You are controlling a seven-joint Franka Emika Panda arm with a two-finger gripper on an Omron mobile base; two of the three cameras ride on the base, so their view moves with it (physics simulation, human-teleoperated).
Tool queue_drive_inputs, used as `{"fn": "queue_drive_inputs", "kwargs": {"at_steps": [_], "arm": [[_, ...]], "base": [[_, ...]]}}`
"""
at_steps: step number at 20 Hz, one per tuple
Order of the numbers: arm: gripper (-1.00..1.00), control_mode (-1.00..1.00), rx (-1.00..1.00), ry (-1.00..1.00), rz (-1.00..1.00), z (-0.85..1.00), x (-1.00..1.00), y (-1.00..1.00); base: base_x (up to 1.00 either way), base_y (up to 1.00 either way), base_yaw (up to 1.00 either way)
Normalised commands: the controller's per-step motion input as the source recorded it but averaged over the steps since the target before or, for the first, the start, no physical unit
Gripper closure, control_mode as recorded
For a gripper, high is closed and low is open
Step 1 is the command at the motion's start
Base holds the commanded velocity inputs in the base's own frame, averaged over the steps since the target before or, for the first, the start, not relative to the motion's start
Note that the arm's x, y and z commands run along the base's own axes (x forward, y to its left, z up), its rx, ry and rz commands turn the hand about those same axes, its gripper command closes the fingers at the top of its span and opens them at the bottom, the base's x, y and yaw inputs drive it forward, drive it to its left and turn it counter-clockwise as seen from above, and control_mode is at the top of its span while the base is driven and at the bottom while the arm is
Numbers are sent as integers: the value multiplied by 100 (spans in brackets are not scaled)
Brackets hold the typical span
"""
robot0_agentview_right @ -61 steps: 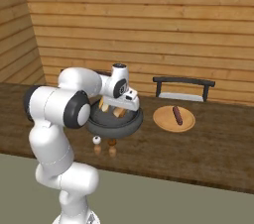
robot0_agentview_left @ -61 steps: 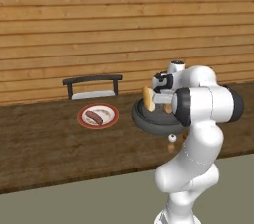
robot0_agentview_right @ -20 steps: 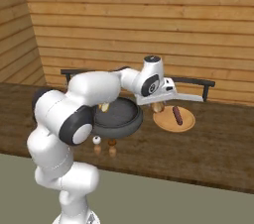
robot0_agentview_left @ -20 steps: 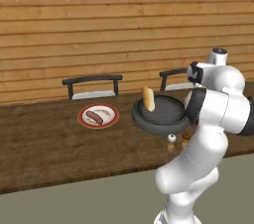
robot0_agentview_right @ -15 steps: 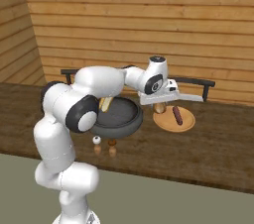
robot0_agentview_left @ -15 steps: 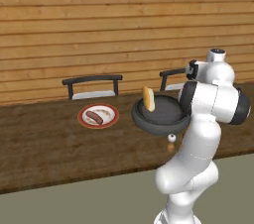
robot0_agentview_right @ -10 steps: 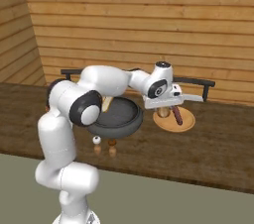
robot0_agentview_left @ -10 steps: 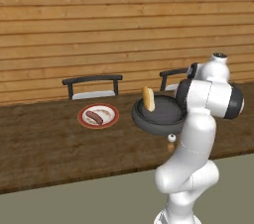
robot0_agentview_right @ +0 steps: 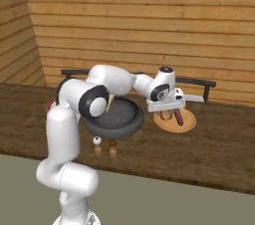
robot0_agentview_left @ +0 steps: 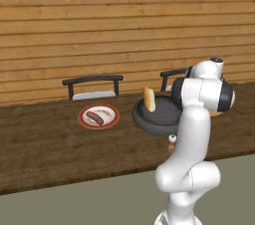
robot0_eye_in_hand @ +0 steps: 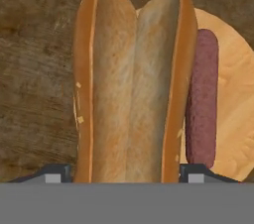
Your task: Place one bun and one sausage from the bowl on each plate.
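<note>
Seen from the hand, a split bun [robot0_eye_in_hand: 131,84] stands lengthwise between the two tips of my gripper [robot0_eye_in_hand: 126,172], which is shut on it. Just right of the bun a red-brown sausage [robot0_eye_in_hand: 202,99] lies on a tan plate [robot0_eye_in_hand: 233,94]. From the right base, the gripper [robot0_agentview_right: 167,108] hangs low over that plate [robot0_agentview_right: 189,122], right of the dark bowl [robot0_agentview_right: 114,116]. A second bun [robot0_agentview_left: 148,99] leans upright in the bowl [robot0_agentview_left: 162,119]. Left of the bowl, another plate [robot0_agentview_left: 110,119] carries a sausage [robot0_agentview_left: 93,117].
Two small shakers [robot0_agentview_right: 97,144] stand on the dark wooden counter in front of the bowl. Dark chair backs [robot0_agentview_left: 93,82] rise behind the counter along the plank wall. The counter's front edge runs just below the shakers.
The arm has swung right, away from the bowl, carrying the bun; the hand has come down over the right plate beside its sausage. The bowl and left plate have not moved.
</note>
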Motion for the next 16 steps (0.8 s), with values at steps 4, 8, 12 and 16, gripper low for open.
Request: {"fn": "queue_drive_inputs", "kwargs": {"at_steps": [4,8,12,16], "arm": [[100,-100,0,0,0,-46,29,-15],[100,-100,0,0,0,-33,13,-21],[-100,-100,0,0,0,-6,0,-10],[-100,-100,0,3,0,0,3,0]], "base": [[0,0,0],[0,0,0],[0,0,0],[0,0,0]]}}
